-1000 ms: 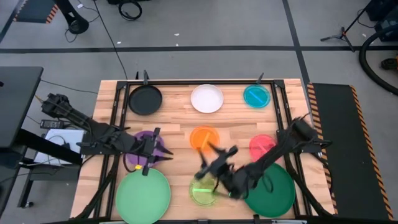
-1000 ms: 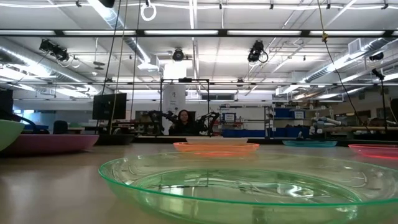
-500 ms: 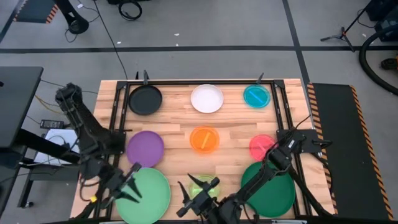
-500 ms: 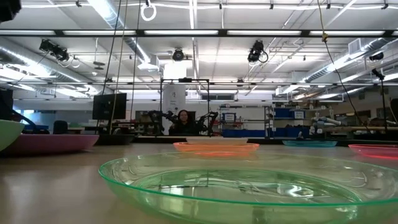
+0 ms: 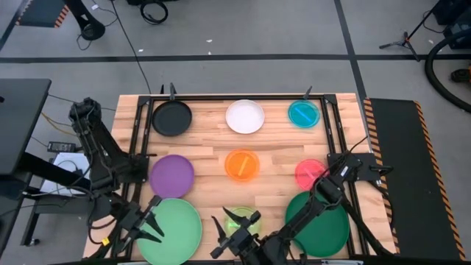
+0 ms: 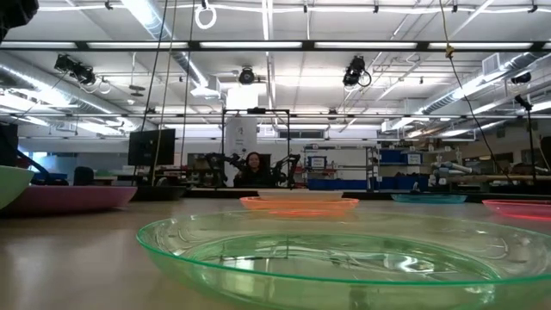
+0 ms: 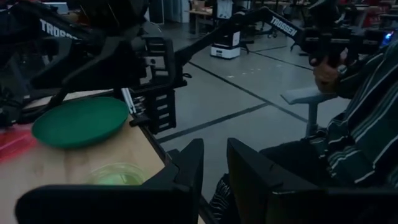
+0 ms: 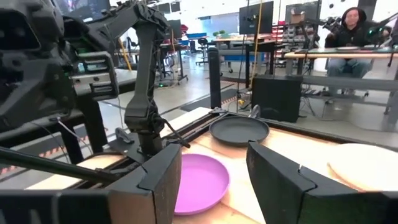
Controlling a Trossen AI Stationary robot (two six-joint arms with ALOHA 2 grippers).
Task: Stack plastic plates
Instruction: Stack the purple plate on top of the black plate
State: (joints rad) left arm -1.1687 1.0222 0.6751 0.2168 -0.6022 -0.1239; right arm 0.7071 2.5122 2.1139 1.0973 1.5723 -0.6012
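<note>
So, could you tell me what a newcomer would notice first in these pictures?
Probably the plastic plates spread singly across the wooden table, none stacked: the light green plate and dark green plate at the near edge, the orange plate mid-table. Next, the left gripper and right gripper, both raised over the near edge, holding nothing.

Left gripper (image 7: 214, 177) fills the foreground, dark fingers (image 7: 186, 165) parallel with a narrow gap between them, nothing in it. Past them: wooden table (image 7: 68, 163) edge with the dark green plate (image 7: 81, 120) on it, lime plate (image 7: 117, 173) nearer the fingers, red-pink blur (probably a plate) at the frame edge. Black arm frame (image 7: 155, 81) stands just beside the green plate. Person in striped sleeve (image 7: 367, 134) seated off the table, hand (image 7: 326, 70) raised.
</note>
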